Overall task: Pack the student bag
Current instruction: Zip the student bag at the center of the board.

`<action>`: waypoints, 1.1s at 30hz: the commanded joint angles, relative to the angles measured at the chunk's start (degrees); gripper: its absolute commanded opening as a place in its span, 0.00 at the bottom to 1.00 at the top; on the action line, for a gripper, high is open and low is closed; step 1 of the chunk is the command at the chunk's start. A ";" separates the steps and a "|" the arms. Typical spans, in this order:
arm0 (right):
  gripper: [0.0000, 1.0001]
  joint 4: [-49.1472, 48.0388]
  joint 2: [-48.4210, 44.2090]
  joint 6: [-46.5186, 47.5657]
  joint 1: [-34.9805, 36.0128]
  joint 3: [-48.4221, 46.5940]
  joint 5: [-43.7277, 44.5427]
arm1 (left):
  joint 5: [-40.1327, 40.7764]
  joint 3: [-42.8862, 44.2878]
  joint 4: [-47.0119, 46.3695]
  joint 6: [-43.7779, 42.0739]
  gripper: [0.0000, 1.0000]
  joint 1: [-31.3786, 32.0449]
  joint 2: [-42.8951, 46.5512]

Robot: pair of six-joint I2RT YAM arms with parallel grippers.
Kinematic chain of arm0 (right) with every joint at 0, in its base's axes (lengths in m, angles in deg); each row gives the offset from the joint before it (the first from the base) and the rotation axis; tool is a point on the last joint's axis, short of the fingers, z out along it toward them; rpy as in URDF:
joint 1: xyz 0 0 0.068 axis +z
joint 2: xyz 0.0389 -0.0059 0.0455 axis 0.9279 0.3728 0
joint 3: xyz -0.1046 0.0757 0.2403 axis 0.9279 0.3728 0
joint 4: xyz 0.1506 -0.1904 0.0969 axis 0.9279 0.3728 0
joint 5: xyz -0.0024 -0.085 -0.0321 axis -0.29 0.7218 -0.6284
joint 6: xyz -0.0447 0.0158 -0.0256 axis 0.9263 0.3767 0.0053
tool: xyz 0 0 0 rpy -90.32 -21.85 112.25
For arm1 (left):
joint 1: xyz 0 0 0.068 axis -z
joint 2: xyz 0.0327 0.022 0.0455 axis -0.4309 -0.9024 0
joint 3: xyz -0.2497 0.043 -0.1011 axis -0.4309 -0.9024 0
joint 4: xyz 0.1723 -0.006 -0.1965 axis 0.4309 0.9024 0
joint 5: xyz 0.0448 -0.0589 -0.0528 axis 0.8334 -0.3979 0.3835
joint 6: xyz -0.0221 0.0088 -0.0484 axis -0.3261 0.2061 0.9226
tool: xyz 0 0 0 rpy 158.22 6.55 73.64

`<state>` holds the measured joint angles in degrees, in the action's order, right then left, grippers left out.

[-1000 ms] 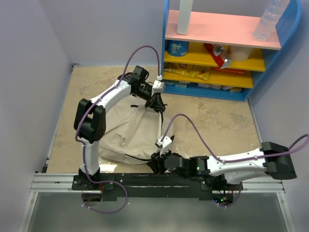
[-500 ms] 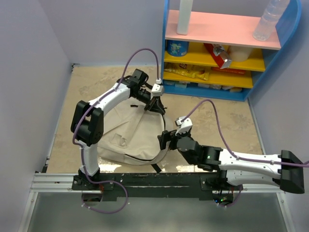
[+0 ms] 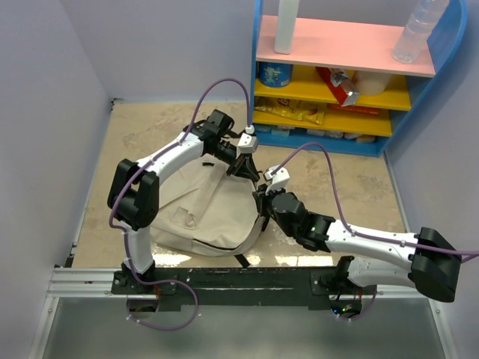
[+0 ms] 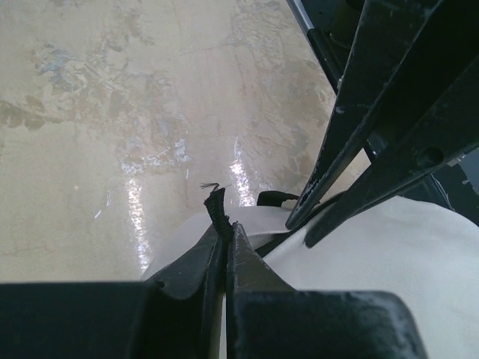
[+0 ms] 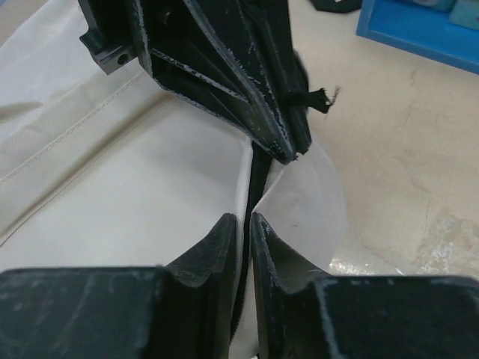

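Left claw (image 3: 244, 166) first: from the top view it's seen clamped shut on a black strap (image 3: 247, 153) at the far, upper end of the student bag (image 3: 198, 213). That end is held up off the tabletop (image 3: 337, 187). The bag itself is slumped between the two arms, near the front rail. The right claw (image 3: 262, 200) is parked at the bag's right edge, just below the left one. A blue shelf unit (image 3: 329, 142) with snacks and a clear bottle (image 3: 421, 28) is set at the back right, well apart from the action.

Left wrist view: the pads are pressed together on the frayed strap end (image 4: 215, 202), with cream canvas underneath. The right claw's fingers (image 4: 352, 142) are crossed close in front, so space is tight.

Right wrist view: the right claw (image 5: 247, 221) is nearly closed, and a dark strip (image 5: 257, 176) at the bag's edge looks to be pinched between its tips. Whether that's zipper or strap can't be told.

Judgement: the bag is being opened up for packing. The strap should be held high and steady while the edge is drawn away slowly, so the canvas isn't dragged along. The two claws are almost touching, so a collision is the main risk. No opening can be made out yet.
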<state>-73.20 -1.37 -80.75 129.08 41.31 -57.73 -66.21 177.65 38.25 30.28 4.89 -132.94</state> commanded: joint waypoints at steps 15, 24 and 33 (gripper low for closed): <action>0.00 -5.07 -0.01 0.64 -4.37 0.64 -7.80 | -5.01 -1.57 -1.82 0.43 0.03 0.96 2.57; 0.00 0.11 -11.96 -7.61 -4.28 8.20 -10.43 | -2.82 -2.98 -12.27 8.69 0.03 0.96 2.13; 0.00 4.76 -15.40 -13.96 0.54 11.99 -4.40 | 1.66 -0.70 -16.67 12.56 0.02 0.61 1.60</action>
<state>-71.94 -14.90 -91.26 126.29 53.15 -66.52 -67.13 174.74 27.30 41.07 6.38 -132.63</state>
